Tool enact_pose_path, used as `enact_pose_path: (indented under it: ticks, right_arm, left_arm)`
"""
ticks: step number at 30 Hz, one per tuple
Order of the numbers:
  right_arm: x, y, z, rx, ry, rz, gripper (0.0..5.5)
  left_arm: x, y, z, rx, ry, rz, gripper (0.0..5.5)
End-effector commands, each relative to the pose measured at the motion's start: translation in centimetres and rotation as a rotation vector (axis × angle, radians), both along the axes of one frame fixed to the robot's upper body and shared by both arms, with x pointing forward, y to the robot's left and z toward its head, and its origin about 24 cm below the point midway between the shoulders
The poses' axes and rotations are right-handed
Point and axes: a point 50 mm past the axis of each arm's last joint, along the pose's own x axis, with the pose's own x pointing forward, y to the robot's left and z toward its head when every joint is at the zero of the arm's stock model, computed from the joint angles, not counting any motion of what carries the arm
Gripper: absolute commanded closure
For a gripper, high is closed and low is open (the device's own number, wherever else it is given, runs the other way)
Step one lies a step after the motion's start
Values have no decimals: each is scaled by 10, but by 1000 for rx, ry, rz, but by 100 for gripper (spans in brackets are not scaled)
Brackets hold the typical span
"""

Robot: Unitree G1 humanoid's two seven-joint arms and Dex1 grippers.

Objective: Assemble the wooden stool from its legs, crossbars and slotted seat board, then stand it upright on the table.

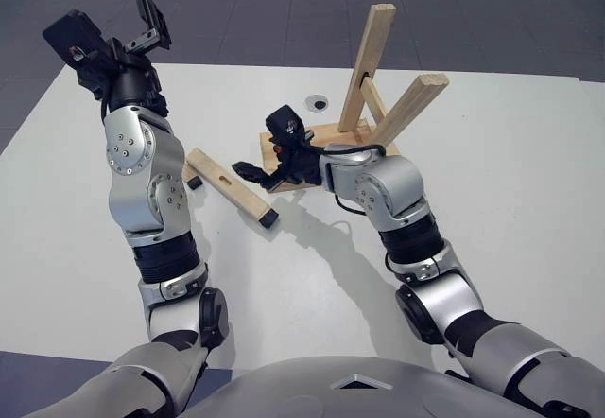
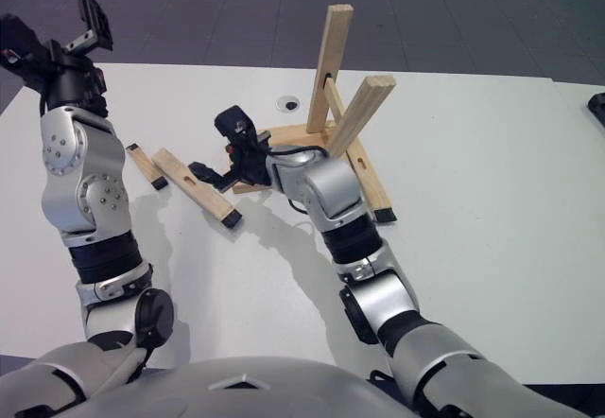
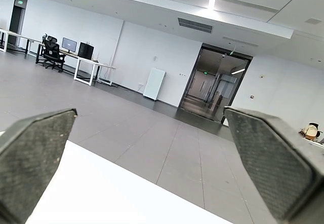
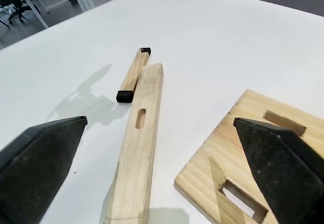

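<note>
The slotted seat board (image 1: pixel 326 137) lies flat at the table's middle back, with two wooden legs (image 1: pixel 370 59) (image 1: pixel 413 104) sticking up from it at angles. A third leg (image 2: pixel 367 183) lies flat along the board's right side. A loose slotted leg (image 1: pixel 232 184) with a black tip lies left of the board, and a short crossbar (image 2: pixel 146 165) lies beyond it. My right gripper (image 1: pixel 251 169) hovers open between the loose leg (image 4: pixel 136 153) and the board (image 4: pixel 253 143), holding nothing. My left gripper (image 1: pixel 112 26) is raised high at the far left, open and holding nothing (image 3: pixel 149 111).
A round cable hole (image 1: pixel 319 104) sits in the white table (image 1: pixel 510 200) just behind the board. A dark object (image 2: pixel 597 106) is at the table's right edge. The near and right parts of the table offer free room.
</note>
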Motion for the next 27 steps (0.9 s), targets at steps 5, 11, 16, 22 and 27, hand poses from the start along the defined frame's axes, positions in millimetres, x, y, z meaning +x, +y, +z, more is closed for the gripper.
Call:
enact_pose_path:
  ticks: [5,11,16,22,27]
  right_arm:
    - [-7,-83,40,64,-185,162,11]
    - [54,-148,54,-216,-352,37,11]
    - [37,-128,75,79,-490,173,11]
    - [24,-102,43,36,-277,82,11]
    - [33,-47,7,-18,-93,-62,11]
  left_arm:
    - [4,-8,4,26,-3,-25,10]
    - [7,-6,6,33,-9,-22,10]
    - [9,-7,6,38,-5,-35,10]
    - [4,0,5,46,-2,-9,10]
    - [5,-1,5,46,2,-12,10]
